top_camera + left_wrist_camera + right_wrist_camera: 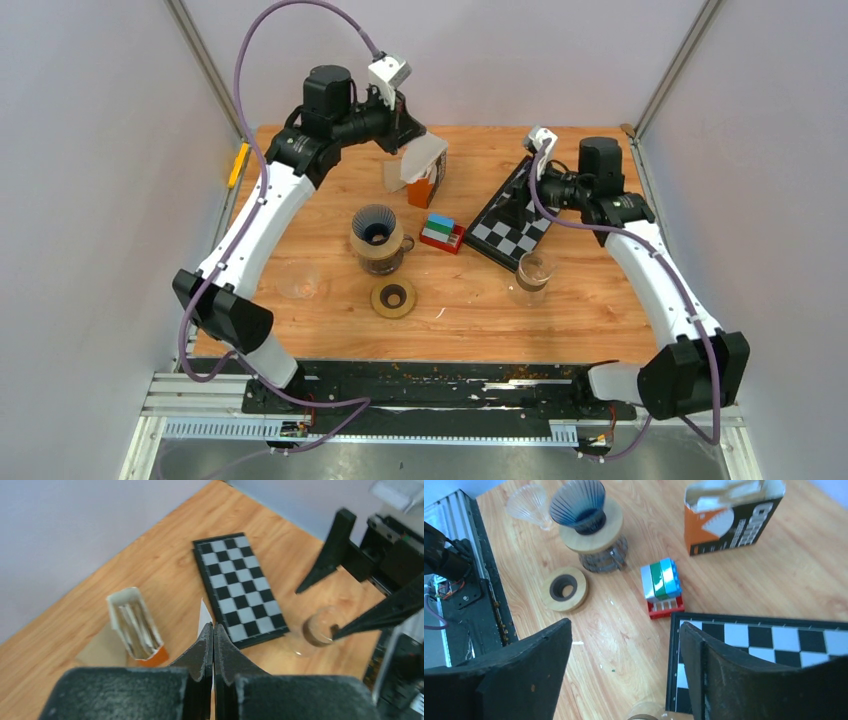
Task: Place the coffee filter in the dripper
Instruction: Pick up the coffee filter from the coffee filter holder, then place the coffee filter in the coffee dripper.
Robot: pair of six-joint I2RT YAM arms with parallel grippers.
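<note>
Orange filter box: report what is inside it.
Through the open top of the orange filter box, a stack of pale paper filters stands on edge. The box walls hide their lower parts and the bottom, so how many there are cannot be told.

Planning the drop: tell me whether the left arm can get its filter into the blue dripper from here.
Probably yes. The left hand pinches the filter above the box; the dripper stands close by, nearer the arm's base, mouth open with nothing over it.

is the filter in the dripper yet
Out. The dripper shows bare blue ribs inside; the left hand is shut on the white filter, up by the box.
</note>
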